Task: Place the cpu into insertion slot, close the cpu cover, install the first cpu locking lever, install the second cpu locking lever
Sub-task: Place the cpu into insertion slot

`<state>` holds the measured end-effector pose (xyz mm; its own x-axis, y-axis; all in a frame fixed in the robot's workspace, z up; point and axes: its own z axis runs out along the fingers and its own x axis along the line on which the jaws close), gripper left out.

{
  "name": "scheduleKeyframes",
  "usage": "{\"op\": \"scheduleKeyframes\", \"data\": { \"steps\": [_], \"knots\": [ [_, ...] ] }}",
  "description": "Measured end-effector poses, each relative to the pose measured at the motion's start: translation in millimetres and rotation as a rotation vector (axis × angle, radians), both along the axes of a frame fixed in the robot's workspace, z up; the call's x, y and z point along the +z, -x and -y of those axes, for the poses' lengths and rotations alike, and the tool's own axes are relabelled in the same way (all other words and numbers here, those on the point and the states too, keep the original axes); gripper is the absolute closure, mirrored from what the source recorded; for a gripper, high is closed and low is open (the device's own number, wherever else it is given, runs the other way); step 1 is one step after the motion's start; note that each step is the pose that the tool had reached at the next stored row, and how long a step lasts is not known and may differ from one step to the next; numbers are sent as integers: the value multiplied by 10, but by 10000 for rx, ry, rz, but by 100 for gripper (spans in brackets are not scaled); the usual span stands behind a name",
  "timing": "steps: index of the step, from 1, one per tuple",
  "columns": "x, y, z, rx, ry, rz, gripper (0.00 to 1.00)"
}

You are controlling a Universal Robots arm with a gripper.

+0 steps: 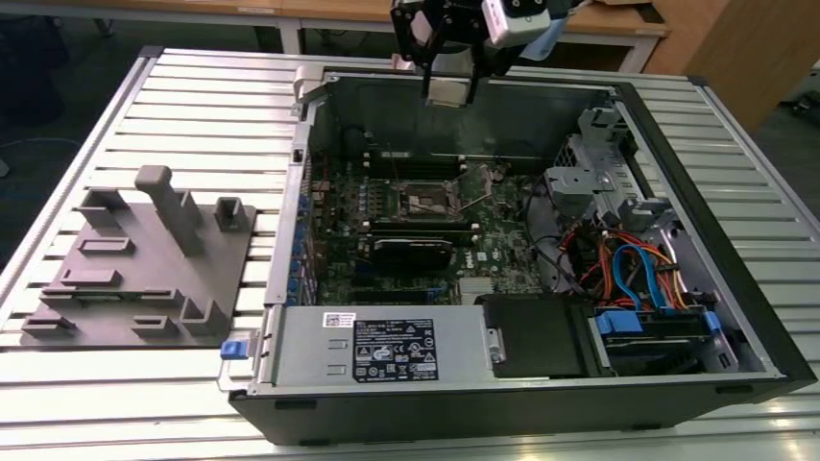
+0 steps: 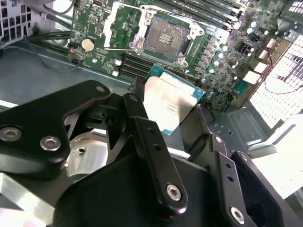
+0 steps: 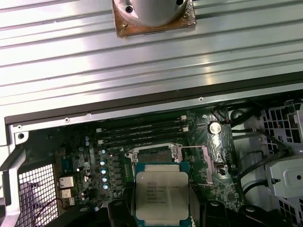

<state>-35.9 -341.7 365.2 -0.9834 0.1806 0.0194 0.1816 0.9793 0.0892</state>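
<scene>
The cpu (image 1: pixel 448 93) is clamped between the two black fingers (image 2: pixel 142 127) of the gripper (image 1: pixel 450 84), which are drawn in against its opposite edges. In the exterior view it is held high over the far wall of the open case (image 1: pixel 513 413), well apart from the green board (image 1: pixel 336 230) lying inside. The case is laid on its side on a slatted metal table (image 1: pixel 192 96), and a grey fixture (image 1: pixel 141 279) is set on the table towards the exterior view's left.

In the first wrist view the chip's dull metal top is turned to the camera and is bordered by a thin green edge. Part of the slot (image 3: pixel 154 152) is covered by it from that angle. In the second wrist view the cpu (image 2: pixel 173 106) is seen tilted, with the fingers at either side, and the slot (image 2: pixel 166 40) is seen beyond it.

The slot is bare, with its dark centre exposed inside the metal-edged rim and no chip seated in it. The cover (image 2: pixel 110 28) is swung open and stands just beside the slot, not over it. Its thin frame is also seen in the first wrist view (image 3: pixel 207 163), near a round coin cell. A thin locking lever is seen swung up, not latched down.
</scene>
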Motion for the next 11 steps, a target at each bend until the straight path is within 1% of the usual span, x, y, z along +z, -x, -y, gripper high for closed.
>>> {"op": "scheduleKeyframes", "data": {
  "steps": [2,11],
  "knots": [
    [0,0,0,-81,0,0,46],
    [0,0,0,-110,1,1,46]
  ]
}}
